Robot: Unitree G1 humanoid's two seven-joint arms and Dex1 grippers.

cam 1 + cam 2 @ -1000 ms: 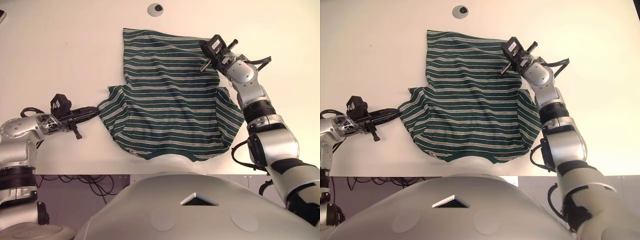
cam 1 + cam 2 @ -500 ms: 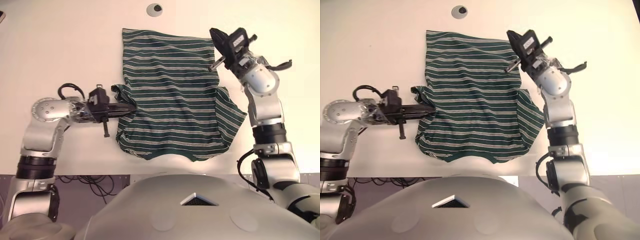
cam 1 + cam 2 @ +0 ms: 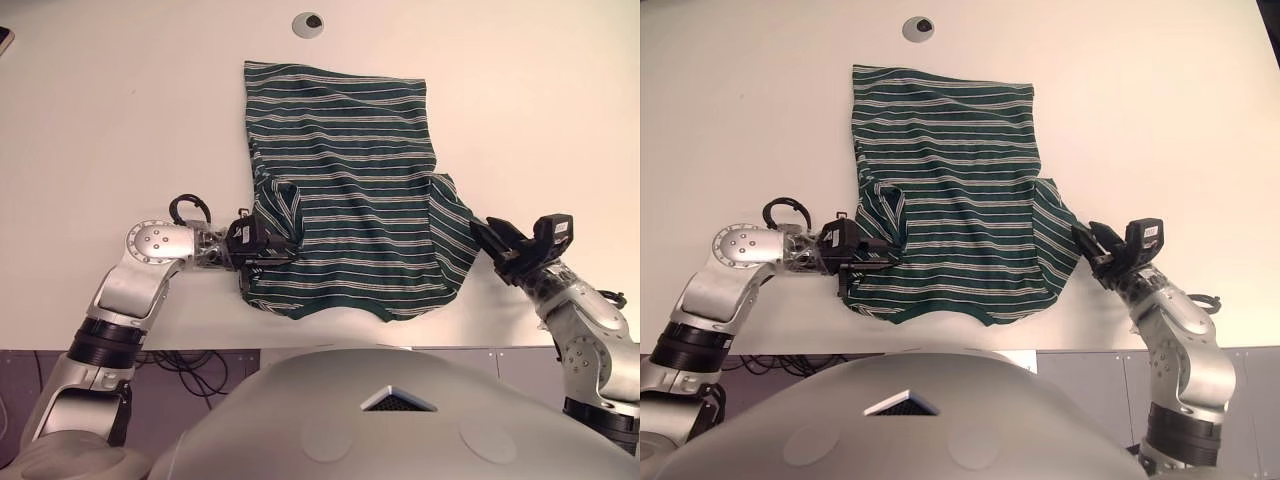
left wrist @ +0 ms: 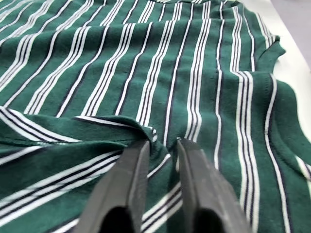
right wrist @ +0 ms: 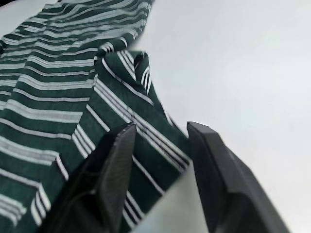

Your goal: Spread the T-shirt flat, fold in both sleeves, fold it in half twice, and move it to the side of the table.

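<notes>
A dark green T-shirt (image 3: 345,160) with thin white stripes lies on a white table (image 3: 120,140), its hem on the far side from the robot and its neck end near the table's front edge. The shirt's left sleeve (image 3: 280,200) is turned inward and rests on top of the shirt's body in a small bunched flap. The shirt's right sleeve (image 3: 455,225) sticks out sideways from the body, flat on the table.

The left gripper (image 4: 163,144) sits low at the shirt's left edge, beside the turned-in sleeve. Its two dark fingers are partly open, with a raised ridge of the striped cloth at their tips.

The right gripper (image 5: 160,128) is at the outer edge of the shirt's right sleeve. Its fingers are partly open with the sleeve's corner lying in the gap between them, and they grip nothing.

A small round grey grommet (image 3: 308,22) is set into the table just beyond the shirt's hem.
</notes>
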